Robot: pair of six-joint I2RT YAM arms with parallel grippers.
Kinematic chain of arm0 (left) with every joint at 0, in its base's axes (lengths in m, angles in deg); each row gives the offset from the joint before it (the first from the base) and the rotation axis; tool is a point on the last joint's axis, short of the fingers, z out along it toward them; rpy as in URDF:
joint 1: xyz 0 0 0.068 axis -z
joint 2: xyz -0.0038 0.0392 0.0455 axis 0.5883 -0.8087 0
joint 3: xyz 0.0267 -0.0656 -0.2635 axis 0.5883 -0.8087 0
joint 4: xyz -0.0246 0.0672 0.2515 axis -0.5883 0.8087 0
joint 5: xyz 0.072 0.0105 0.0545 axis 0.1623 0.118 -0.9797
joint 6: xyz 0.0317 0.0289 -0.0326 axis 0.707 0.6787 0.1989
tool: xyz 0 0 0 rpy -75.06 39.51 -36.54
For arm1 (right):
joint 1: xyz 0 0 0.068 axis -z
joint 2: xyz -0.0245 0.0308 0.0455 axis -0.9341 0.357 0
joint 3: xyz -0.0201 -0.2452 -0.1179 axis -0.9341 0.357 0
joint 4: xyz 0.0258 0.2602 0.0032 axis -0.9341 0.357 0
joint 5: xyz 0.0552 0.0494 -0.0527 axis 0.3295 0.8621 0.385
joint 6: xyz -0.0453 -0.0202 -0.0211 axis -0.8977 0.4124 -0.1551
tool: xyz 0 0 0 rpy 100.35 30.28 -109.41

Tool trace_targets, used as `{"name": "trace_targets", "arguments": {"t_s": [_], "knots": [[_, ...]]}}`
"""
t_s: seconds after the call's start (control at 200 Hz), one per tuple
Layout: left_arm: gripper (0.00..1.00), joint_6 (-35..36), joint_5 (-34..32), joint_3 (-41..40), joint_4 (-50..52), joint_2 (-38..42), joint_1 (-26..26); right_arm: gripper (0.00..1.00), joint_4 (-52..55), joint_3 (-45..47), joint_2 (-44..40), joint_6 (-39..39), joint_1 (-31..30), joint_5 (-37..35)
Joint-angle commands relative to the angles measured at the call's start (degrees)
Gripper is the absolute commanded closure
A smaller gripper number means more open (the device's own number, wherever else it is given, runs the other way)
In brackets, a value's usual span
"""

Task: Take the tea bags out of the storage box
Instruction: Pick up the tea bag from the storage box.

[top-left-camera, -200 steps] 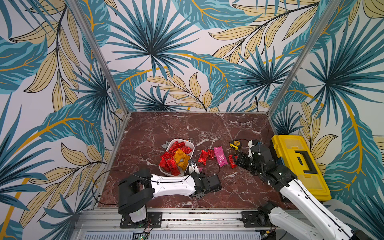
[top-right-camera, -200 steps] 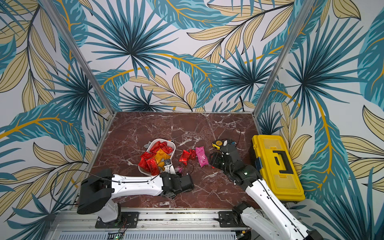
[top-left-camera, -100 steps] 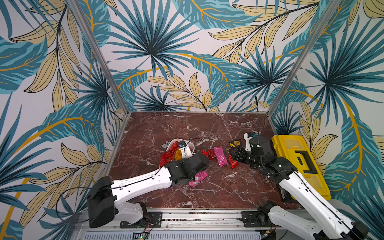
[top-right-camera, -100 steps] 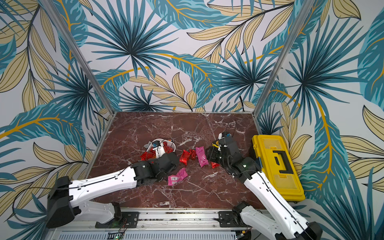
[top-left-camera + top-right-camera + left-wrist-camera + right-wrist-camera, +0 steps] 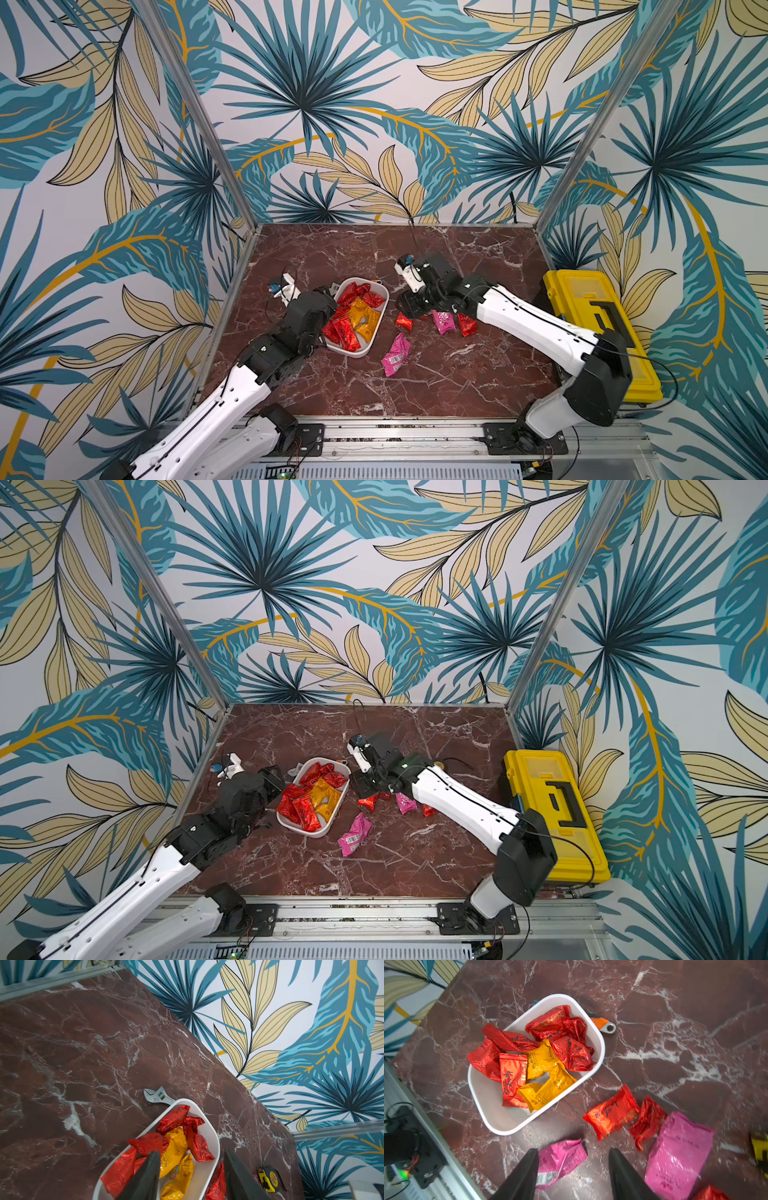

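Nearest the front rail: one pink tea bag (image 5: pixel 397 355) loose on the table (image 5: pixel 436 386), at 4 o'clock of the box (image 5: pixel 352 353).

The box holds most of the tea bags (image 5: pixel 360 319), red and orange, heaped.

Left gripper (image 5: pixel 191 1152) at the box's 9 o'clock side, fingers spread, nothing between them.

Four bags (image 5: pixel 441 322) lie out at 3 o'clock. Right gripper (image 5: pixel 573 1150) hangs above them, spread and empty.

Step, as I judge it: mid-unloading, reaching for another bag.

Next move calls for lowering the right fingers onto one top bag and pinching a single crinkled edge.
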Motion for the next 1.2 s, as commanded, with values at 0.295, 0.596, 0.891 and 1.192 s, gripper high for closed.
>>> {"name": "trace_targets", "arguments": {"t_s": [0.295,0.596,0.891,1.192], "knots": [[0.45,-6.1,-2.1,-7.6,8.5,8.5,-5.1,0.43,-0.4,-21.9,25.0,-10.5,-5.5,-8.6],[0.47,-16.1,-4.4,-11.5,15.6,16.9,-5.1,0.43,-0.6,-26.6,32.6,-9.2,-5.8,-13.2],[0.47,-14.6,-6.5,-10.1,18.5,18.6,-5.1,0.64,-0.6,-27.7,34.3,-8.5,-6.5,-17.6],[0.47,-12.5,-5.1,-10.8,15.4,19.5,-5.1,0.88,-0.7,-25.1,27.5,-6.2,-7.7,-15.8]]}}
